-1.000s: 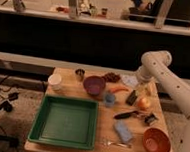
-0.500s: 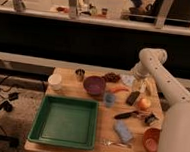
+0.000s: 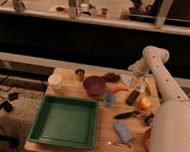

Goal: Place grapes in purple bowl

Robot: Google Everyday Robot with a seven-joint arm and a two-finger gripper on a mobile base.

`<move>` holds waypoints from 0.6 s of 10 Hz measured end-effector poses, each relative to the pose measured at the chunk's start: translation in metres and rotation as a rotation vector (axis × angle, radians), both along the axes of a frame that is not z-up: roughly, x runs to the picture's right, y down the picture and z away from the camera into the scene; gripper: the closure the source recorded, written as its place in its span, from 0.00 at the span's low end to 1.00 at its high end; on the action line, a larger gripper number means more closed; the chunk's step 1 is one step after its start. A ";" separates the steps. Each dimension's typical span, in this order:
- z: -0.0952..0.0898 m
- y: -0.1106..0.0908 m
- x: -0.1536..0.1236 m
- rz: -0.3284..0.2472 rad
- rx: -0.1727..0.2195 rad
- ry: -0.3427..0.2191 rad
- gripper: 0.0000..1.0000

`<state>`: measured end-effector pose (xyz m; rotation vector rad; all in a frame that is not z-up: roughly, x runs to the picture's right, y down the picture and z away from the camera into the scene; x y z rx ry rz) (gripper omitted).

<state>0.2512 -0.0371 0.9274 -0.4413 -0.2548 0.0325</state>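
Near edge: we saw a green tray (image 3: 64, 120) filling the near-left corner of the worktop (image 3: 105, 120), with a fork (image 3: 112, 142) and a blue pad (image 3: 122, 130) to its right.
Middle: a small blue cup (image 3: 109, 99), a carrot-like piece (image 3: 120, 88) and a yellow-orange fruit (image 3: 145, 103) lay between the tray and the far edge.
Purple bowl: the purple bowl (image 3: 94, 84) stood upright past the tray, left of the blue cup.
Grapes: the grapes (image 3: 111, 77) lay on the worktop near the far edge, just beside the bowl's far-right rim and outside it.
Gripper: the gripper (image 3: 137, 83) hung over the far-right part of the worktop, to the right of the grapes and apart from them.
Jaws: released and spread wide; we saw nothing between them.
Step in hand: we judged it to be the reach toward the grapes, with no grasp yet.
Doing it well: we would bring the jaws leftward over the cluster and drop straight down so they straddle its bulk rather than one berry. We would then close gently, keeping clear of the carrot-like piece and the bowl's rim. The carry after that looked short.
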 end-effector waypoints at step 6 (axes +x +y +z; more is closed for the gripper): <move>0.018 0.005 -0.027 -0.093 0.087 -0.028 0.20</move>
